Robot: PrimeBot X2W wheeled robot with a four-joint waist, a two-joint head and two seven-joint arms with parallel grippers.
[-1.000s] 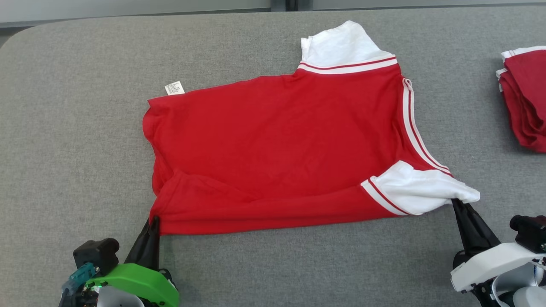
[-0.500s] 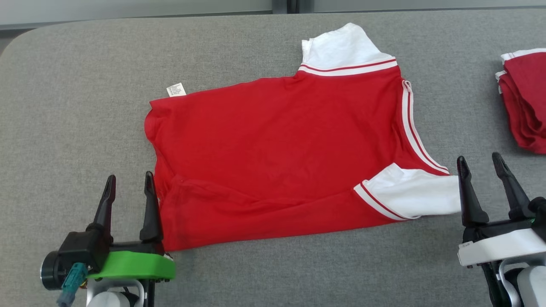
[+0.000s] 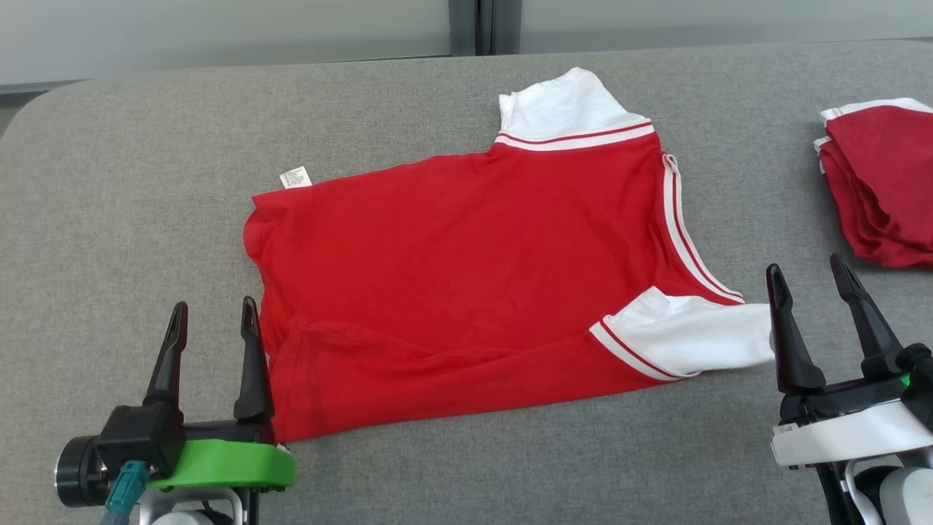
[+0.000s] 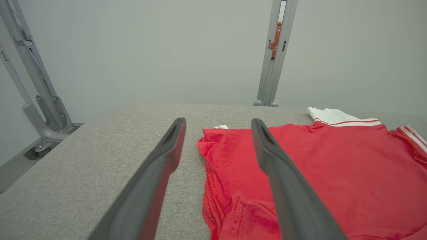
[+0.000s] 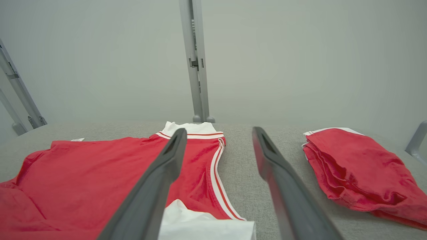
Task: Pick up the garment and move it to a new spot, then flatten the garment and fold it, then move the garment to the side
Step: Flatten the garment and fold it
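The garment (image 3: pixel 466 270) lies spread, seemingly for folding; left gripper (image 3: pixel 213 305) and right gripper (image 3: pixel 805 264), both apart, flank its near corners.

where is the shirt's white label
In the head view the white label pokes out at the far left corner of the red shirt, lying on the grey table.

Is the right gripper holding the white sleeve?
No, the right gripper stands open beside the white sleeve, with nothing between its fingers.

One spread garment (image 3: pixel 466 277), one folded red pile (image 3: pixel 882 182), two end effectors (image 3: pixel 213 305) (image 3: pixel 805 265), one table (image 3: pixel 109 182).
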